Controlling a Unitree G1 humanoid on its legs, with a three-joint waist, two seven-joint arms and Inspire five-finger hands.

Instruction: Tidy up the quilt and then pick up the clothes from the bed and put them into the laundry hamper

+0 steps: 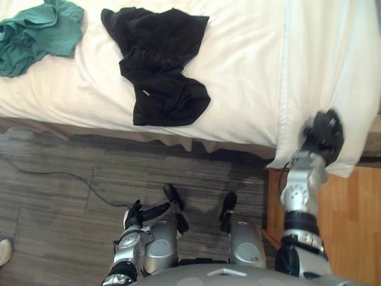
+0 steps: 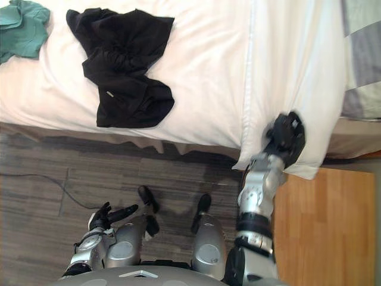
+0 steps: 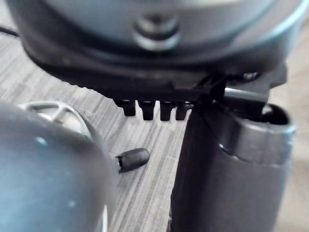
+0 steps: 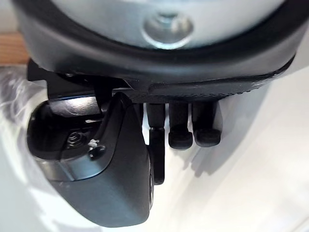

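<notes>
Step in hand: quilt tidy, first half of the task. Clothes not started.

- White quilt [image 1: 327, 71] covers most of the bed in view. Its lower corner hangs over the bed edge, just above the orange-brown wooden surface [image 1: 351, 226] at lower right.
- Right robot hand [image 1: 324, 137] is on that hanging corner, against the white cloth. Can't tell whether it's pinching the fabric or just resting on it; the right wrist view doesn't settle it.
- Left robot hand [image 1: 140, 214] is idle at lower left, low over the grey plank floor [image 1: 59, 196], fingers loosely spread, holding nothing.
- Crumpled black garment [image 1: 158, 65] lies upper centre on the white quilt. Bunched green garment [image 1: 36, 33] is at upper left, near the black one but not touching it.

Next move, my read:
1. Confirm a firm hold on the corner.
2. Drag the quilt flat and square with the bed edge. One-handed, I'd expect it to skew or slip, so bring the left robot hand in on the same edge.
3. Keep the pull clear of the black garment so it isn't buried.
4. Then the clothes: black first, since it's nearer, then green, each into the hamper.
</notes>
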